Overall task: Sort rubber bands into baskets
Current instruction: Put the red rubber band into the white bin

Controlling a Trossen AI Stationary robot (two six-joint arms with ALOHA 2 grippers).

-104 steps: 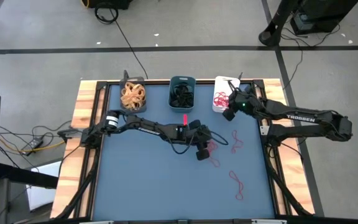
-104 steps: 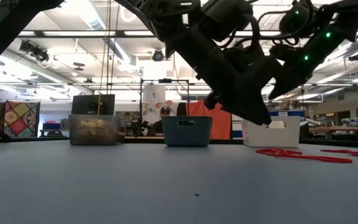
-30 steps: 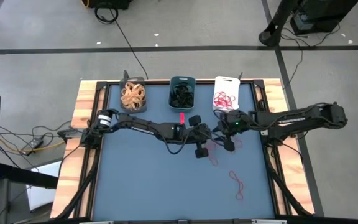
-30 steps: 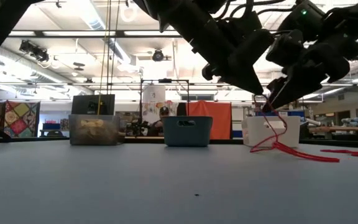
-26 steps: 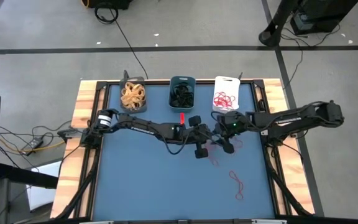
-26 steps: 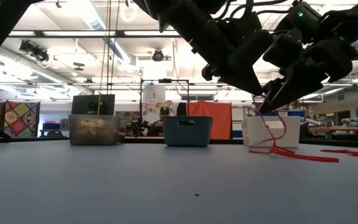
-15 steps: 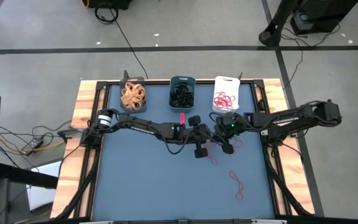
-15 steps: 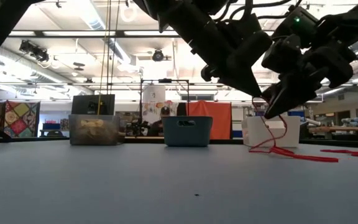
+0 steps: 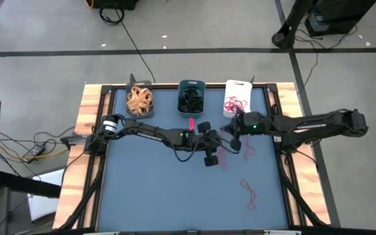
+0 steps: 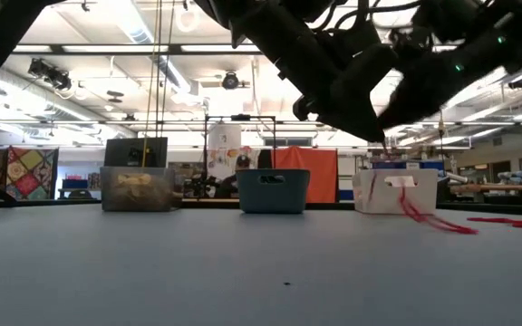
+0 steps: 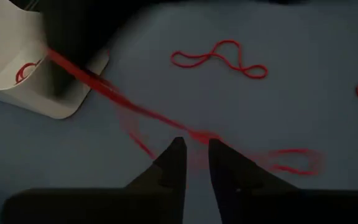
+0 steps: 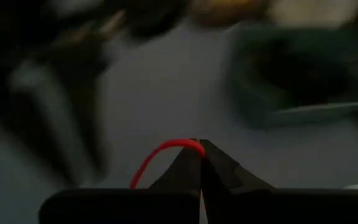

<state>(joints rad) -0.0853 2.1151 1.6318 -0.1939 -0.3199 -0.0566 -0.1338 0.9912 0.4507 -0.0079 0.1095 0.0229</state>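
My right gripper point(image 9: 235, 141) is shut on a red rubber band point(image 11: 135, 112) over the table's right middle, close to the white basket point(image 9: 237, 102). The band stretches from it down past my left gripper point(image 11: 195, 147), whose fingertips stand a narrow gap apart just behind the band. In the low view the band's lower end point(image 10: 442, 220) trails on the table. The teal basket point(image 9: 190, 98) holds black bands. The dark grey basket point(image 9: 139, 101) holds tan ones. All three baskets stand along the far edge. My right gripper pinches one end loop of the red band point(image 12: 166, 149) between its two shut fingertips. The band hangs slanting below them, drawn out long, with its lower end on the table. My left gripper's fingertips point(image 11: 176, 149) sit right at the band; whether they touch it I cannot tell.
More red bands lie loose on the blue table: one beside the right gripper point(image 9: 249, 151), one nearer the front point(image 9: 248, 192). The wooden table frame point(image 9: 87, 114) borders the mat. Open mat lies at the near left.
My right gripper has shut on the red band beside the left fingertips, then risen and drawn back toward the far edge, tipping more level. The band's upper part has gone up with it and pulled out long, while its lower end stays on the table.
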